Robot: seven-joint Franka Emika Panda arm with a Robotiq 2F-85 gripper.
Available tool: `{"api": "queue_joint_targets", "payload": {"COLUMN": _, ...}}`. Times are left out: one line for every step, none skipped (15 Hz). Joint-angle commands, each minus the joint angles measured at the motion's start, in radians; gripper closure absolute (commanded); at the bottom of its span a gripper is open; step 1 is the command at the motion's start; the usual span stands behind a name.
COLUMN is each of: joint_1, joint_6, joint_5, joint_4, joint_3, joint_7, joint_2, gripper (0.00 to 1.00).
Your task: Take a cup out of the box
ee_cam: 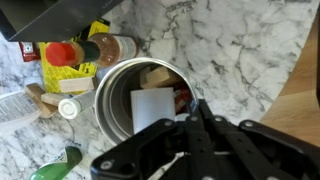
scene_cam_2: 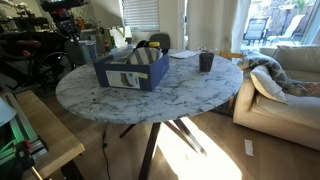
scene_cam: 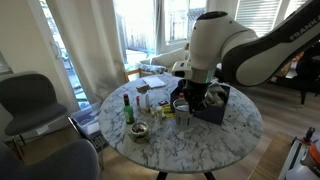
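Note:
In the wrist view I look down into the pale grey cup [ee_cam: 112, 100], a round tumbler over the marble tabletop. White and reddish shapes show inside its opening. My gripper [ee_cam: 196, 107] has its two fingers pressed together on the cup's right rim. In an exterior view the gripper [scene_cam: 189, 99] hangs low just beside the dark blue-grey box [scene_cam: 215, 108], on the side towards the bottles. The cup can be picked out there. The box also shows in an exterior view [scene_cam_2: 130, 76], with several items standing in it.
A red-capped bottle [ee_cam: 62, 52], a yellow packet [ee_cam: 92, 32] and a small white-capped bottle [ee_cam: 108, 47] lie close to the cup. A green bottle [scene_cam: 128, 108] and a small bowl [scene_cam: 140, 131] stand on the round marble table [scene_cam: 215, 135]. A dark cup [scene_cam_2: 205, 62] stands alone.

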Motion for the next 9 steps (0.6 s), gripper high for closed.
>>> {"api": "queue_joint_targets", "payload": {"joint_1": -0.044, "joint_6": 0.104, "joint_5": -0.068, "joint_4": 0.063, "joint_3": 0.039, "joint_7": 0.072, "joint_2": 0.144, "gripper": 0.99}}
{"api": "queue_joint_targets", "payload": {"joint_1": -0.056, "joint_6": 0.121, "joint_5": -0.091, "joint_4": 0.078, "joint_3": 0.046, "joint_7": 0.092, "joint_2": 0.173, "gripper": 0.99}}
{"api": "queue_joint_targets", "payload": {"joint_1": -0.068, "joint_6": 0.133, "joint_5": -0.113, "joint_4": 0.091, "joint_3": 0.049, "joint_7": 0.111, "joint_2": 0.198, "gripper": 0.99}}
{"api": "queue_joint_targets", "payload": {"joint_1": -0.076, "joint_6": 0.139, "joint_5": -0.13, "joint_4": 0.106, "joint_3": 0.051, "joint_7": 0.128, "joint_2": 0.223, "gripper": 0.99}}
{"api": "queue_joint_targets", "payload": {"joint_1": -0.083, "joint_6": 0.13, "joint_5": -0.144, "joint_4": 0.122, "joint_3": 0.051, "joint_7": 0.137, "joint_2": 0.248, "gripper": 0.99}}
{"api": "queue_joint_targets", "payload": {"joint_1": -0.09, "joint_6": 0.109, "joint_5": -0.168, "joint_4": 0.139, "joint_3": 0.053, "joint_7": 0.151, "joint_2": 0.269, "gripper": 0.9}}
{"api": "queue_joint_targets", "payload": {"joint_1": -0.092, "joint_6": 0.103, "joint_5": -0.172, "joint_4": 0.151, "joint_3": 0.05, "joint_7": 0.15, "joint_2": 0.289, "gripper": 0.7}}
{"api": "queue_joint_targets", "payload": {"joint_1": -0.094, "joint_6": 0.101, "joint_5": -0.18, "joint_4": 0.163, "joint_3": 0.049, "joint_7": 0.154, "joint_2": 0.307, "gripper": 0.63}}
{"api": "queue_joint_targets", "payload": {"joint_1": -0.095, "joint_6": 0.094, "joint_5": -0.172, "joint_4": 0.171, "joint_3": 0.048, "joint_7": 0.145, "joint_2": 0.32, "gripper": 0.56}}
